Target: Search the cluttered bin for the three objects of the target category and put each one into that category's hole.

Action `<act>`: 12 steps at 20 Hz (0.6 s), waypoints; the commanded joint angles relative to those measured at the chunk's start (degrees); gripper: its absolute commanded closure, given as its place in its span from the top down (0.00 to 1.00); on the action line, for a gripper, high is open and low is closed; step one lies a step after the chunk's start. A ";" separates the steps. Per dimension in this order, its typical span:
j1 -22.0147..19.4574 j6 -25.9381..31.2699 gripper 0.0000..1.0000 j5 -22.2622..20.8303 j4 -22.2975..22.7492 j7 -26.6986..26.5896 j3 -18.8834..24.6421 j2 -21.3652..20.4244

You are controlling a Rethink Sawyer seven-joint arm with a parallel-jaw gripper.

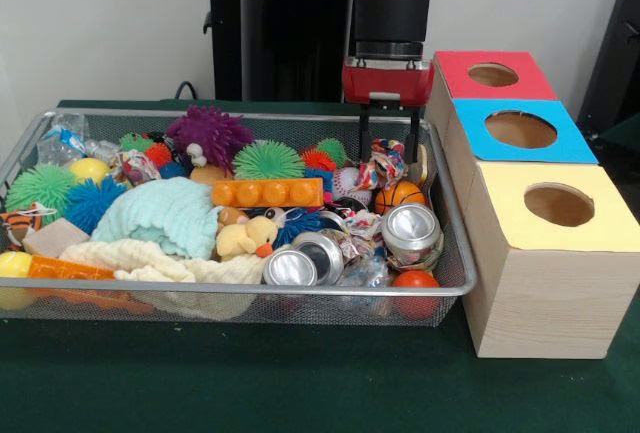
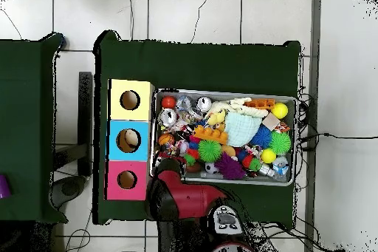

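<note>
The wire mesh bin [image 1: 452,291] fills the left and middle of the front view and also shows in the overhead view [image 2: 225,92]. My gripper [image 1: 389,153] is open and hangs over the bin's far right corner. Its two black fingers [image 1: 365,138] stand on either side of a wrinkly whitish bundle with red and blue patches [image 1: 388,166]. Whether they touch it I cannot tell. A second bundle [image 1: 133,165] lies at the far left. A third [image 1: 360,223] lies among the cans. The yellow-topped box's hole [image 1: 558,204] is right of the bin and also shows in the overhead view [image 2: 130,100].
Blue-topped [image 1: 520,129] and red-topped [image 1: 492,74] boxes stand behind the yellow one. The bin holds spiky balls [image 1: 208,133], silver cans [image 1: 411,226], a mint cloth [image 1: 165,215], an orange block [image 1: 267,193], a small basketball [image 1: 399,194] and a yellow duck [image 1: 245,238]. In the overhead view my arm [image 2: 184,197] covers the gripper.
</note>
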 commanded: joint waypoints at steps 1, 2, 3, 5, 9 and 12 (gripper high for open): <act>1.27 -6.26 1.00 0.37 -8.13 5.34 -0.39 3.77; 1.35 -6.40 1.00 0.40 -8.18 5.43 -0.45 3.89; 1.45 -6.66 1.00 0.48 -8.22 5.53 -0.57 4.07; 1.63 -6.53 1.00 0.57 -8.13 5.61 -0.66 3.96; 2.07 -7.75 0.00 1.02 -8.01 6.03 -1.28 4.22; 1.59 -8.08 0.00 0.79 -7.96 6.58 -0.81 4.39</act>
